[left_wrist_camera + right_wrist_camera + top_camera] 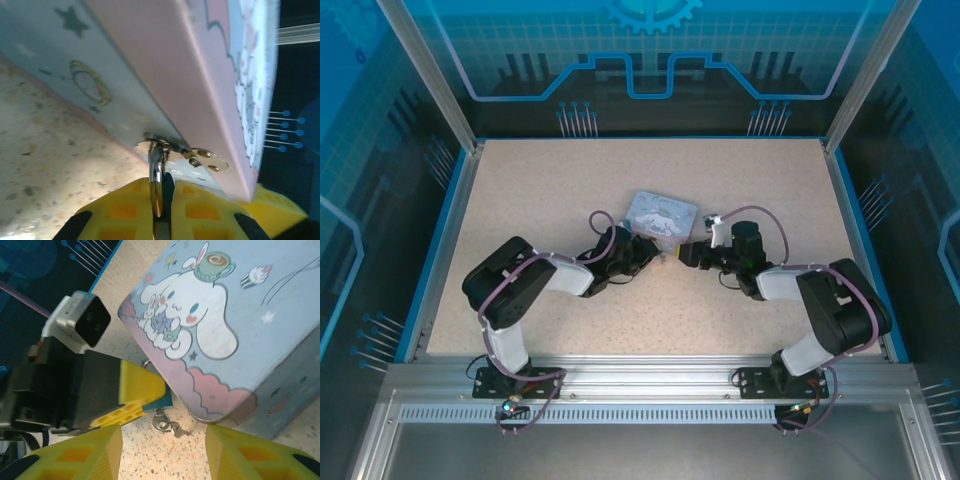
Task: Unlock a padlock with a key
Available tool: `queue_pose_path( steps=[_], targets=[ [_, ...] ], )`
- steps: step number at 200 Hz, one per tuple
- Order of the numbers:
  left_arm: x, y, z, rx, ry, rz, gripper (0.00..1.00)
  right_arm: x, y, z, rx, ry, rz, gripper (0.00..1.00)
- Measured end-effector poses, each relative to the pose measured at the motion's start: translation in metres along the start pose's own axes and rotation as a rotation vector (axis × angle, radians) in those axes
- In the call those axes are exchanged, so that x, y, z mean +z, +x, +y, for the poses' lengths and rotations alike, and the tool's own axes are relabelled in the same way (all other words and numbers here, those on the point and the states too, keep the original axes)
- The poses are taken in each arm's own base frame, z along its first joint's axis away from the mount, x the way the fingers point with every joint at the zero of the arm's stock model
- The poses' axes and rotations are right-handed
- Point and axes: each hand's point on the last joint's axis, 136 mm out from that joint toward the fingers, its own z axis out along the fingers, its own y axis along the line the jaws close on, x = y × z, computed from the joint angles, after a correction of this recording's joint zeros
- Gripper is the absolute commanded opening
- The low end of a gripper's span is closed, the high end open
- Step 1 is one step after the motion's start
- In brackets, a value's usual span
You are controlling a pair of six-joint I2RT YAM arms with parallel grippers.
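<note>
Speckled beige table [540, 190] inside a blue-panelled enclosure, both arms reaching inward to a pastel cartoon-printed tin [662, 216] that lies near the centre of the surface. The left gripper [159, 189] meets the tin's near side wall, and its yellow fingers [120, 207] are pressed together on the padlock [156, 167]. The lock's metal shackle rises from between the fingers and passes through the loop of the tin's hasp [200, 156], a small riveted metal plate at the lower edge of the lid. The padlock's long axis thus runs in line with the gripper's fingers, shackle end toward the tin and body end back into the grip. Most of the body is hidden between the yellow pads, and in the right wrist view a teal-blue patch shows just beside the left finger. The key [169, 426] is in the padlock's keyhole, its head sticking out just below that patch, close to the tin's rounded corner. It is a small metal piece with a round head, and its shaft is hidden inside the lock. The right gripper [162, 445] faces the left one from the opposite side, jaws spread wide with nothing between them, the key just ahead of the gap.
</note>
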Motion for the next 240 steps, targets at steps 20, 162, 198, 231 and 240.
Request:
queue_pose_path(
  steps=[20, 162, 198, 231, 240],
  targets=[
    [0.004, 0.002, 0.002, 0.001, 0.005, 0.007, 0.0, -0.004, -0.008, -0.002, -0.001, 0.029, -0.005, 0.52],
    [-0.038, 0.003, 0.026, 0.017, -0.054, -0.027, 0.62, -0.019, 0.002, -0.018, 0.036, 0.158, 0.051, 0.73],
    [-0.077, -0.033, 0.005, 0.065, -0.049, -0.126, 0.7, -0.017, 0.001, -0.019, 0.078, 0.159, 0.058, 0.82],
    [-0.103, -0.097, -0.007, 0.101, -0.076, -0.246, 0.75, -0.003, -0.011, -0.021, 0.088, 0.16, 0.062, 0.88],
    [-0.105, -0.117, -0.01, 0.111, -0.084, -0.268, 0.76, 0.002, -0.014, -0.022, 0.093, 0.158, 0.066, 0.9]
  ],
)
